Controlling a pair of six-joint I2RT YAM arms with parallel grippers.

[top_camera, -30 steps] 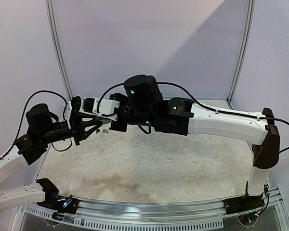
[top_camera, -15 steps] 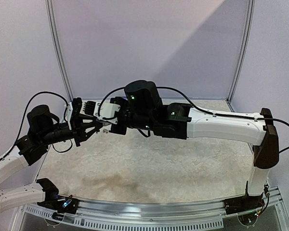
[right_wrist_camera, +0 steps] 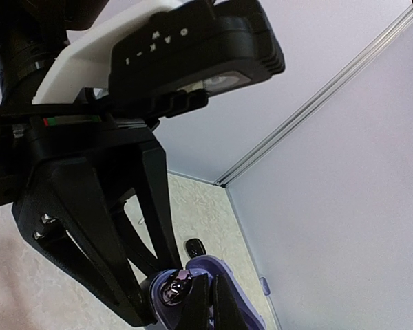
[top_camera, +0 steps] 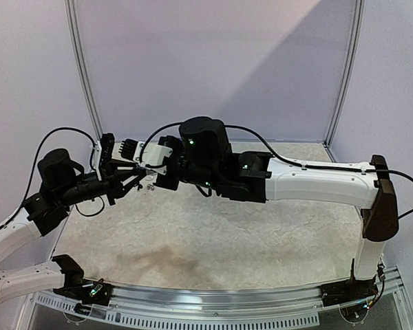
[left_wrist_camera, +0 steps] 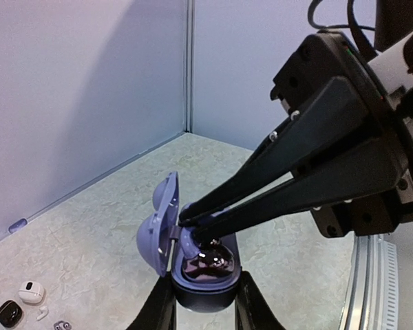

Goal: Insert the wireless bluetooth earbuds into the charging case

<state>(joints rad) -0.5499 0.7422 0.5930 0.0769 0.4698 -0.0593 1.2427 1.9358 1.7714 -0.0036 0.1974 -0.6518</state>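
My left gripper (left_wrist_camera: 205, 289) is shut on the body of a purple charging case (left_wrist_camera: 227, 251), held above the table with its lid (left_wrist_camera: 155, 234) swung open to the left. A dark glossy earbud (left_wrist_camera: 208, 265) sits in the case's well. My right gripper (left_wrist_camera: 191, 223) comes in from the right, its jaws almost together, tips inside the case touching the earbud. In the right wrist view the earbud (right_wrist_camera: 172, 291) lies just left of the right gripper (right_wrist_camera: 212, 285). In the top view both grippers meet at the back left, the left gripper (top_camera: 132, 177) (top_camera: 143, 170) just below the right gripper.
On the table below lie a white case (left_wrist_camera: 31, 292), a black case (left_wrist_camera: 9, 313) and tiny loose buds (left_wrist_camera: 40, 315). The black case also shows in the right wrist view (right_wrist_camera: 194, 246). Walls meet at a corner close behind, with a metal post.
Both grippers have shifted slightly sideways. The right wrist has rolled a little. The case stays in the left gripper.
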